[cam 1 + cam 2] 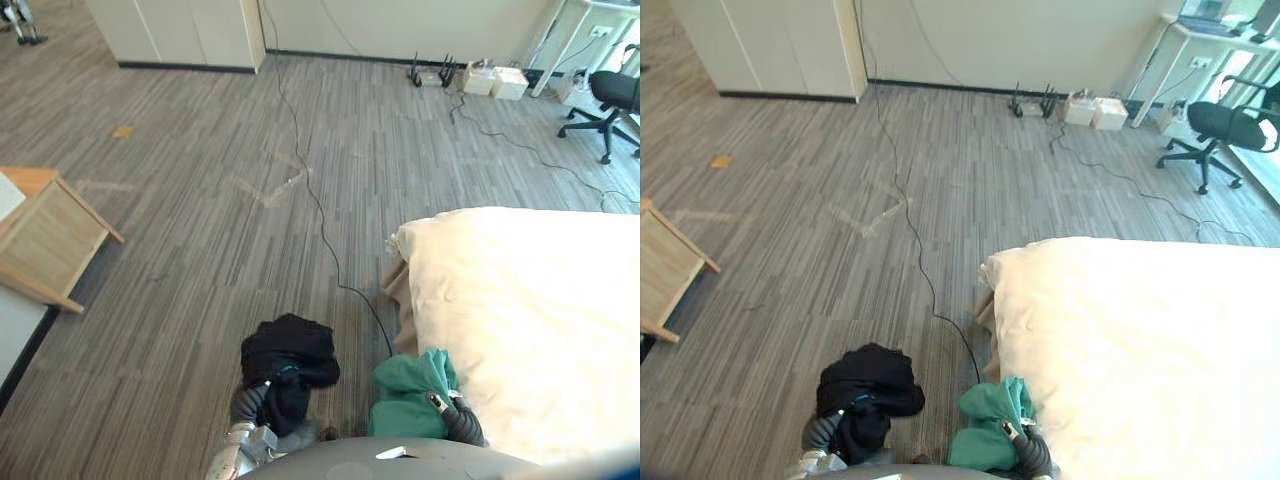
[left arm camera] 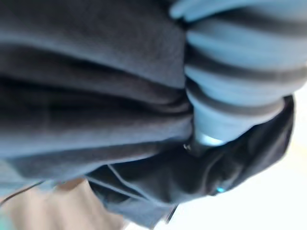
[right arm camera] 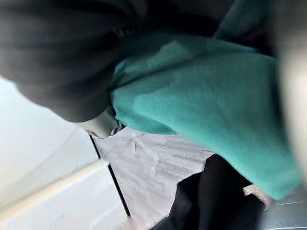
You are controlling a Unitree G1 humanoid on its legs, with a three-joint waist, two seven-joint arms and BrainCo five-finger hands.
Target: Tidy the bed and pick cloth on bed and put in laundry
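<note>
The bed [image 1: 540, 320] fills your right side. A black cloth [image 1: 290, 350] is bunched over the left hand [image 1: 249, 401], and a teal cloth [image 1: 410, 385] drapes the right hand [image 1: 463, 421] beside the bed's edge. Each hand grips its cloth.

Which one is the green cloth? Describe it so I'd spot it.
Start at the big cream bed on the right. At its near corner, a bunched teal-green cloth hangs by the robot's right arm. Beside it hangs a black cloth; only the first one is green.
</note>
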